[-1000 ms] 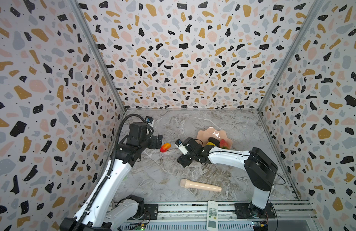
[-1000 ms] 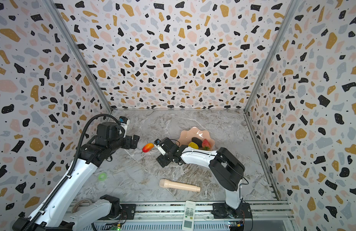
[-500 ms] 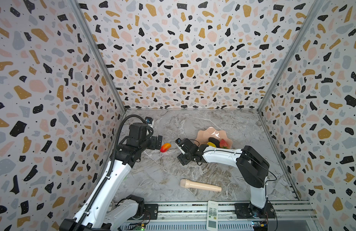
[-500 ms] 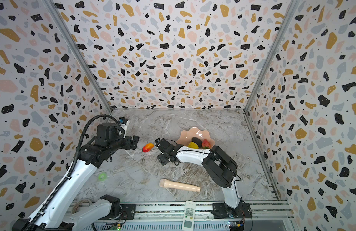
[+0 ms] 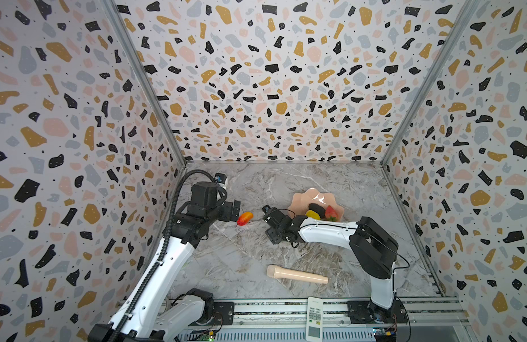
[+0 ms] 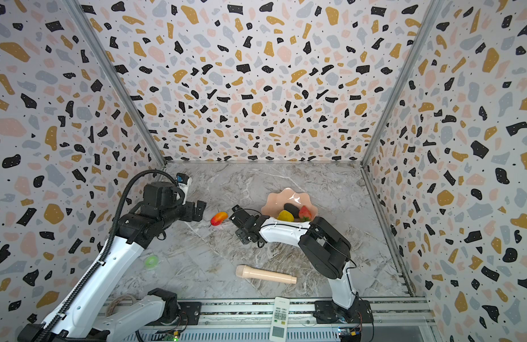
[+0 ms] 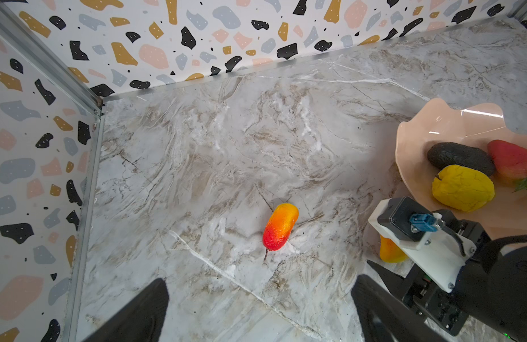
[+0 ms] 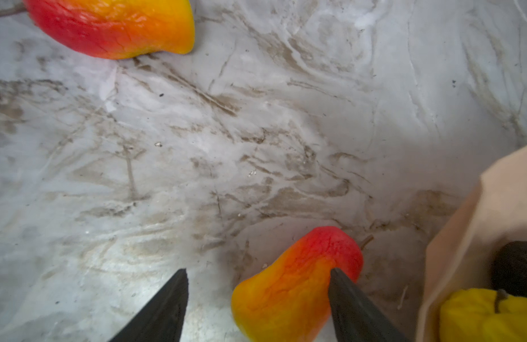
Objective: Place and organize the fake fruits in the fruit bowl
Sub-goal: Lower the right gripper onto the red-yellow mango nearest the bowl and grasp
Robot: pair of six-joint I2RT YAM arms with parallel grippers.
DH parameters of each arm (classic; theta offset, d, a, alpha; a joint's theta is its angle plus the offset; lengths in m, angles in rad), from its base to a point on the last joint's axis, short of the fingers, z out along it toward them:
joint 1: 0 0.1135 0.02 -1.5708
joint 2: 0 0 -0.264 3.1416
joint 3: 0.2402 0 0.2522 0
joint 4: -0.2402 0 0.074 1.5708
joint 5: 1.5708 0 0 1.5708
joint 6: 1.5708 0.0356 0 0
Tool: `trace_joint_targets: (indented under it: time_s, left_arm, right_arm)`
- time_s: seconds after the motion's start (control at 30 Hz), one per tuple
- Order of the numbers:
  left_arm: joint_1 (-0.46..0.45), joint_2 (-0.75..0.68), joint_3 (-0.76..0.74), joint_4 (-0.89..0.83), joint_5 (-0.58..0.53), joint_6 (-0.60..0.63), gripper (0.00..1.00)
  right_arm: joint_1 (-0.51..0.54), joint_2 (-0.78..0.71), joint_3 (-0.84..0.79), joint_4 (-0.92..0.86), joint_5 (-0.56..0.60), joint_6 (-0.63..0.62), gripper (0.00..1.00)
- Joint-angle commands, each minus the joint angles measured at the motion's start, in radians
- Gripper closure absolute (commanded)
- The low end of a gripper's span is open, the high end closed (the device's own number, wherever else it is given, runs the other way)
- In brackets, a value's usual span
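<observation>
Beside the fruit bowl, right claw straddles mango.

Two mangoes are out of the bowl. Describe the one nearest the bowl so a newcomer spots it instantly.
Find the peach-pink scalloped fruit bowl on the marble table. Just outside its rim, under the right gripper, whose jaws stand open, lies a red-to-yellow mango. The other mango lies alone on open table, farther from the bowl; this one is hidden in both top views.
</observation>
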State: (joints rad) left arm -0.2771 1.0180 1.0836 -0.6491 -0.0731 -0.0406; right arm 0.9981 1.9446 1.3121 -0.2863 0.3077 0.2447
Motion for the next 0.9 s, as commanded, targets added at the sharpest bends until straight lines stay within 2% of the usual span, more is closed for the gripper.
trace_joint_targets:
  time_s: [0.0,0.7,0.87]
  left_arm:
    - [-0.002,0.004,0.005,0.02,-0.005,0.001,0.0]
    - [-0.002,0.002,-0.004,0.023,-0.002,0.001,0.0]
    - [-0.002,0.001,-0.004,0.022,-0.002,0.001,0.0]
  right_arm:
    - [0.01,-0.029,0.015,-0.038,0.053,0.015,0.25]
    - [0.028,-0.02,0.02,-0.102,0.077,0.073,0.24]
    - [0.024,0.008,0.032,-0.091,0.068,0.075,0.16]
